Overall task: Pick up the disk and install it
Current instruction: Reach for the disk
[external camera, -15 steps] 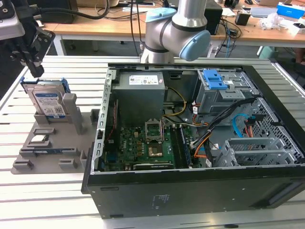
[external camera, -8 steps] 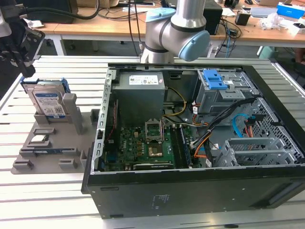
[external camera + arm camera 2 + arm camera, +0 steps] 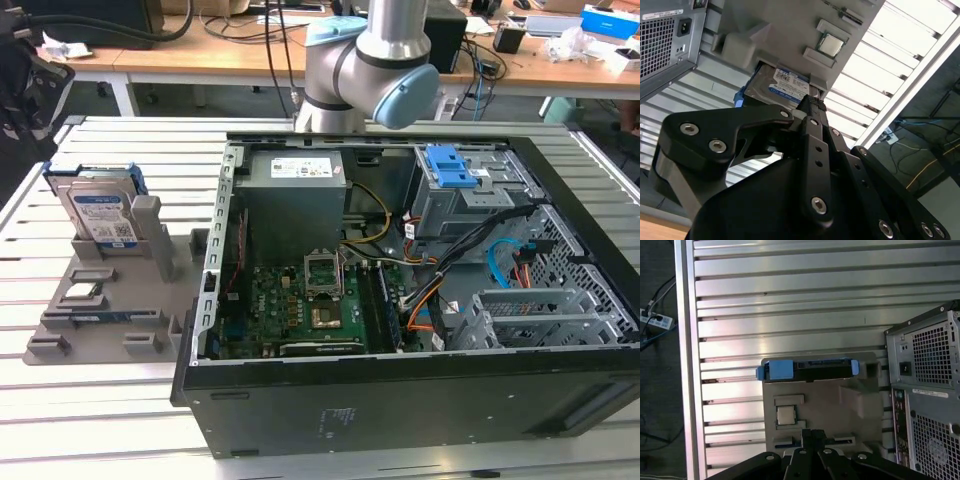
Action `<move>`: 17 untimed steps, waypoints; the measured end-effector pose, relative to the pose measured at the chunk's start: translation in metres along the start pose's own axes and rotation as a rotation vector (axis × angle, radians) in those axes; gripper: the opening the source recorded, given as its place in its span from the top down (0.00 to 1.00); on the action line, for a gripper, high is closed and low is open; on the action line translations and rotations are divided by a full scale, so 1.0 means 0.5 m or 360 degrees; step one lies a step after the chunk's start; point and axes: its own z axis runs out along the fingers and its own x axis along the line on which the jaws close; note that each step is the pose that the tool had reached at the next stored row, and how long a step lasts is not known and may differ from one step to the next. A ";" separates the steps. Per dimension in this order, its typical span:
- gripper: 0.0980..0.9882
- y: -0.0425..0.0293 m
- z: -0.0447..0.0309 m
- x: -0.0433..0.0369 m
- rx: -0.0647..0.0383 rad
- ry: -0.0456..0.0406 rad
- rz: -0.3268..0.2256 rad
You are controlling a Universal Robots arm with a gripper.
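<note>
Approach phase, pick not begun: gripper (image 3: 812, 432), fingers together & empty, hangs over holder (image 3: 835, 415). Disk (image 3: 807, 369) upright at holder's edge. I judge jaws must part first.

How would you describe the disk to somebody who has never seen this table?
Find the open computer case; on the exterior view's left of it lies a grey tray. The disk stands on edge at the tray's far end, the one part there with a blue frame.
</note>
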 end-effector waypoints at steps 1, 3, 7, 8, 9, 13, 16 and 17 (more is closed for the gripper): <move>0.99 -0.001 0.000 0.006 0.0000 0.0000 0.0000; 0.99 -0.001 0.000 0.013 0.0000 0.0000 0.0000; 0.99 -0.002 -0.001 0.028 0.0000 0.0000 0.0000; 0.99 -0.002 -0.001 0.031 0.0000 0.0000 0.0000; 0.99 -0.003 -0.001 0.034 0.0000 0.0000 0.0000; 0.99 -0.004 -0.001 0.050 0.0000 0.0000 0.0000; 0.99 -0.005 -0.002 0.061 0.0000 0.0000 0.0000; 0.99 -0.005 -0.002 0.064 0.0000 0.0000 0.0000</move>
